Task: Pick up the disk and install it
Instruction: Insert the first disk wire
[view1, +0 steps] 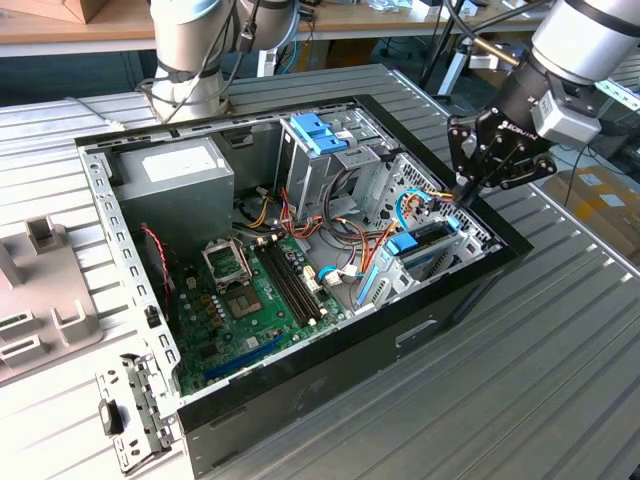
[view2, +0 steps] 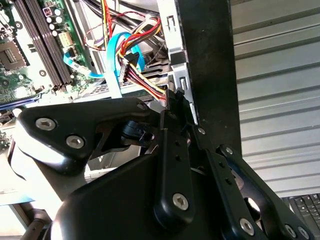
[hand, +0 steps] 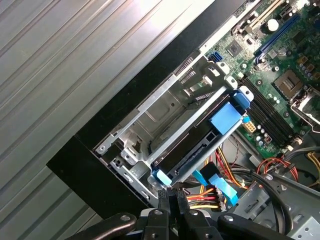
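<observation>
The disk (hand: 192, 150) lies edge-up in the metal bay (hand: 165, 107) inside the open computer case, a dark slab between blue plastic rails with a blue tab on it. In the exterior view the disk (view1: 425, 245) sits at the case's right end. My gripper (view1: 466, 188) hangs just over the bay's outer corner, by the case wall. Its fingers are almost closed, most likely on something thin, in both wrist views: gripper (hand: 173, 196) close to the disk's near blue rail end, gripper (view2: 176, 100) next to the bundle of coloured cables.
A grey power-supply box (view1: 175, 180) sits at the case's back left. The green motherboard (view1: 250, 290) fills the floor. A grey cage with blue clips (view1: 325, 140) stands at the back. Coloured cables (view1: 360, 235) run beside the bay. A grey fixture (view1: 40, 290) lies on the ribbed table.
</observation>
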